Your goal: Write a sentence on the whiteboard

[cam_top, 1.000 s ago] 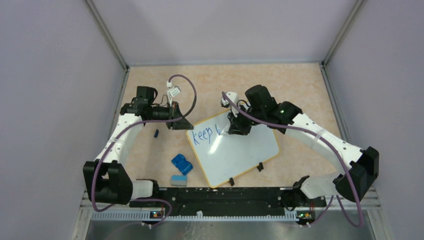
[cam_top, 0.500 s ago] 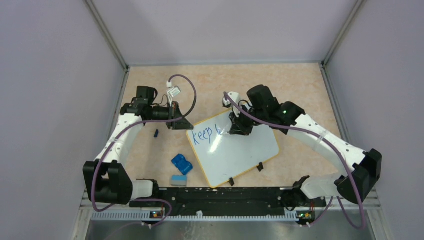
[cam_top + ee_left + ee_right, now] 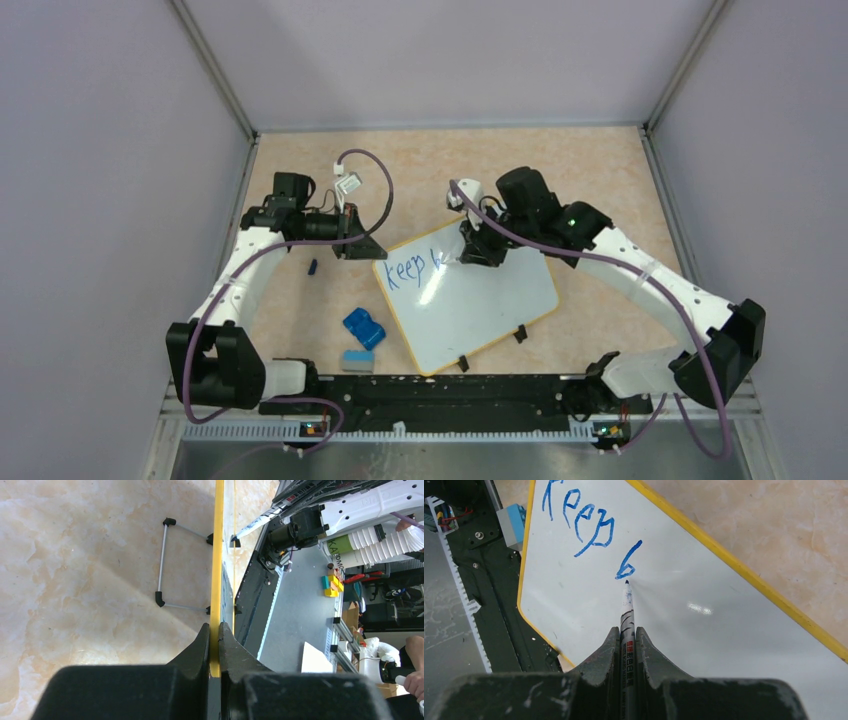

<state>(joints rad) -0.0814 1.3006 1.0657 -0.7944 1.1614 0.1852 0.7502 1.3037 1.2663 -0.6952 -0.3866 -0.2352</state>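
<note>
Pinching white marker [image 3: 626, 605], your right gripper [image 3: 628, 632]: blue handwritten sentence [image 3: 591, 527] ends just ahead of tip; bare yellow-rimmed whiteboard [image 3: 724, 645] rightward.

Left arm [image 3: 232, 290] runs up the left side, elbow bent, wrist turned inward to the right. Left gripper [image 3: 214, 632] jaws pinched tight on the whiteboard [image 3: 217, 570] rim. Right arm [image 3: 650, 280] stretches from its base up and in toward centre, wrist angled down. Right gripper [image 3: 626, 635] jaws clamped on a marker [image 3: 627, 605], which sticks out past the fingertips.
</note>
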